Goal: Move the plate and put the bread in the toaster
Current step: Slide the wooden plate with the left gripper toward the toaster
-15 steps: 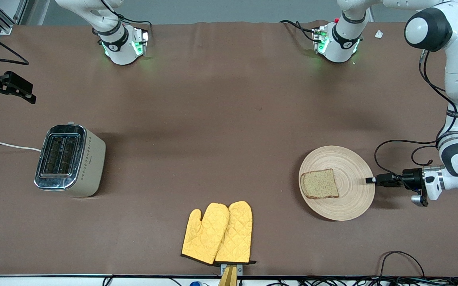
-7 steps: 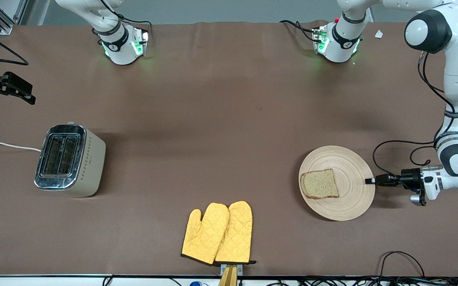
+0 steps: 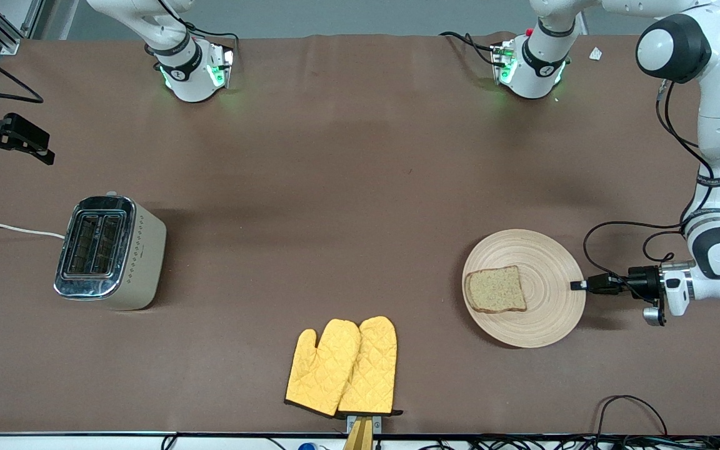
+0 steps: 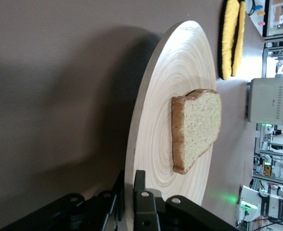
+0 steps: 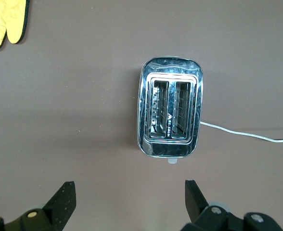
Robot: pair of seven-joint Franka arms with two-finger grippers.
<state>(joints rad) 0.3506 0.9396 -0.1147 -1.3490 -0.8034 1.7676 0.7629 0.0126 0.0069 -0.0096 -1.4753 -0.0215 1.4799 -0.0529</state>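
The pale wooden plate point(image 3: 547, 262) lies toward the left arm's end of the table with the brown bread slice point(image 3: 495, 290) on it. My left gripper point(image 3: 579, 285) is shut on the plate's rim, one finger above and one below, as the left wrist view point(image 4: 130, 185) shows with the plate point(image 4: 156, 144) and bread point(image 4: 197, 127). The cream toaster point(image 3: 107, 252) stands toward the right arm's end, both slots empty. My right gripper point(image 3: 40, 145) hangs open and empty above the table beside the toaster; its wrist view looks down on the toaster point(image 5: 170, 113) past the gripper point(image 5: 130, 199).
A pair of yellow oven mitts point(image 3: 342, 365) lies near the table's front edge, nearer the front camera than plate and toaster. The toaster's white cord point(image 3: 10, 229) runs off the right arm's end. Cables hang by the left arm's wrist.
The left gripper has pushed the plate with the bread a little toward the right arm's end of the table. The right arm has barely moved.
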